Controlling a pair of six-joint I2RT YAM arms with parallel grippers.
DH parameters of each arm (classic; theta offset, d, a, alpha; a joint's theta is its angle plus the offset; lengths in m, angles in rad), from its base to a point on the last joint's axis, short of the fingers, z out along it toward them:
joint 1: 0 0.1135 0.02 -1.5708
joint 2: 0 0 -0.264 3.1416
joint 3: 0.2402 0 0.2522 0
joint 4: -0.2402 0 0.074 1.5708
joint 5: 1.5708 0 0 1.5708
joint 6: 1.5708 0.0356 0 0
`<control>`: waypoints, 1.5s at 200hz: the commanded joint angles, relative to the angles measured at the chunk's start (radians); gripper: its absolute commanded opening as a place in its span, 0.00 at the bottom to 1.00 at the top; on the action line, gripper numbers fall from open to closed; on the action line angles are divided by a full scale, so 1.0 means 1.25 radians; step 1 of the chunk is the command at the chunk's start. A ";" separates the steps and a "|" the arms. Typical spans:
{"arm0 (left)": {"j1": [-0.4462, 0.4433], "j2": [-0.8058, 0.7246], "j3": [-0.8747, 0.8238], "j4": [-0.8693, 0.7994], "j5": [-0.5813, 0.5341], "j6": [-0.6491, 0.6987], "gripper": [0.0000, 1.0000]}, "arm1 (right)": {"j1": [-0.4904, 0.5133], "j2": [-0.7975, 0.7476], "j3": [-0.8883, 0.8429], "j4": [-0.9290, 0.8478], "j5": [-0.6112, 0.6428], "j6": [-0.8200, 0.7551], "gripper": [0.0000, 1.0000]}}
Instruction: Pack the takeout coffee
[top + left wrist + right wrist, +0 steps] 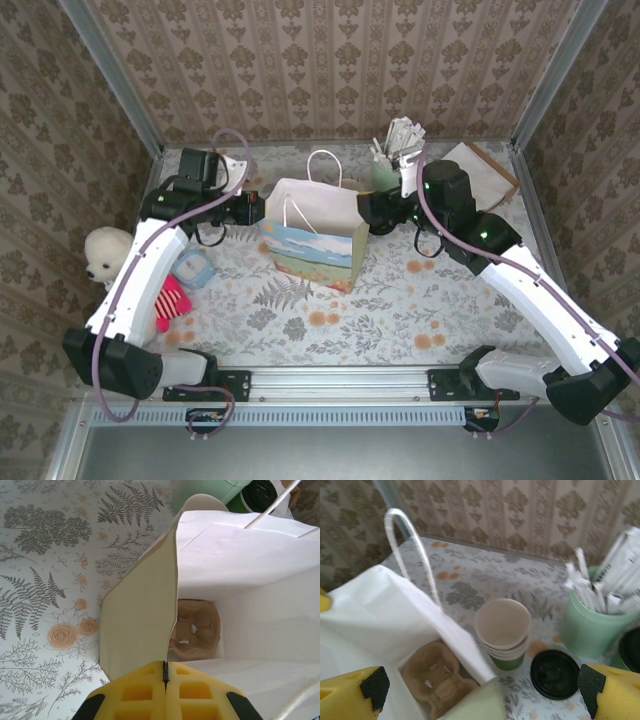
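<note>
A black round top with green under it (631,649), cut off at the right edge, looks like the takeout coffee. The paper bag (310,235) stands open mid-table with a brown cardboard cup carrier (196,629) on its floor. My left gripper (165,672) is shut on the bag's left wall and holds it apart; from above it sits at the bag's left end (255,210). My right gripper (480,690) is wide open above the bag's right rim (372,210), with nothing held. A black lid (257,494) with dark green beside it peeks past the bag's far rim.
Beside the bag stand a stack of lidless green cups (502,630), a loose black lid (555,674) flat on the table and a pale-green holder of white sticks (592,627). A white plush toy (100,255), a blue object (190,268) and a pink item (172,300) lie left.
</note>
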 commanded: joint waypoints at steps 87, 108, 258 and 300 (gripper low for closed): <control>0.008 0.118 0.160 -0.103 0.065 0.140 0.12 | 0.015 0.176 0.090 -0.100 -0.447 0.126 0.85; 0.007 0.148 0.187 -0.102 0.096 0.140 0.13 | 0.043 0.168 0.082 -0.103 -0.479 0.128 0.85; 0.060 -0.083 0.017 0.188 -0.026 -0.008 0.96 | -0.223 0.050 -0.070 -0.097 -0.044 0.156 1.00; 0.066 -0.254 -0.138 0.287 -0.310 -0.069 1.00 | -0.351 0.162 -0.071 -0.063 -0.082 0.114 1.00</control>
